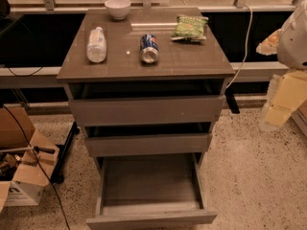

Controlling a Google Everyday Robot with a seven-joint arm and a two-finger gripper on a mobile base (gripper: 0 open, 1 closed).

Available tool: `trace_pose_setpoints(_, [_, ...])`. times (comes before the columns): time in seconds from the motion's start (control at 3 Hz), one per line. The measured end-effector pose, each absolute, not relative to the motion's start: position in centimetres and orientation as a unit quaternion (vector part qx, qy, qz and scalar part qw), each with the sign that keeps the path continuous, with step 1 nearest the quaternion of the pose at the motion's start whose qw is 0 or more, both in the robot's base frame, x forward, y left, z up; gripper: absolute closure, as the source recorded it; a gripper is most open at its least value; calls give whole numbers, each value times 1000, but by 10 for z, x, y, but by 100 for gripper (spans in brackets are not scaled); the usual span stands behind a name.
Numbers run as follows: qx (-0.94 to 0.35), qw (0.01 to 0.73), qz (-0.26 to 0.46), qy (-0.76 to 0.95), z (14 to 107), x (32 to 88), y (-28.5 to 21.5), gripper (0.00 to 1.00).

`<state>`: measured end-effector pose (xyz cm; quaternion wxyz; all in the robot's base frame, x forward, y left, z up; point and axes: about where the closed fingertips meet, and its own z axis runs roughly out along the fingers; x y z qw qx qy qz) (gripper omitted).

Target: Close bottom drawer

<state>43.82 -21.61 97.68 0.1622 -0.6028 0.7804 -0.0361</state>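
Camera view looks down on a grey-brown bench with three drawers, standing mid-frame on a speckled floor. The bottom drawer sits at the lower centre of the frame, pulled far out towards the camera, so that its shallow bare grey tray is exposed and its plain front nearly reaches the bottom edge. Above it, the top drawer and the narrower middle drawer each show a dark gap over their fronts.

At the right edge of the frame hangs the robot's pale arm, and below it a blurred cream shape that appears to be the end effector. It is level with the top drawer and well apart from the bottom drawer, touching nothing on the bench. It is wide open.

An open cardboard box sits on the floor at the lower left, with a black cable trailing across it.

On the bench top, a clear plastic bottle lies on its side at the left. A green snack bag lies at the upper right, and a white bowl stands near the back edge. A blue soda can lies on its side between bottle and bag, its open end facing the camera.
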Motion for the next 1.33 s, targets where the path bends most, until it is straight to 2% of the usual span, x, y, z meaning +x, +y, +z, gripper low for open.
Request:
trace_pose_setpoints(0.33, [-602,170,-29,780,960,435,-214,33])
trace_pose_setpoints(0.67, [-604,165,-25,779,917,430,-216,64])
trace_pose_setpoints(1.0, [-604,166,-26,779,921,430,-215,88])
trace_pose_setpoints(1.33, [-601,168,-20,781,918,428,-212,100])
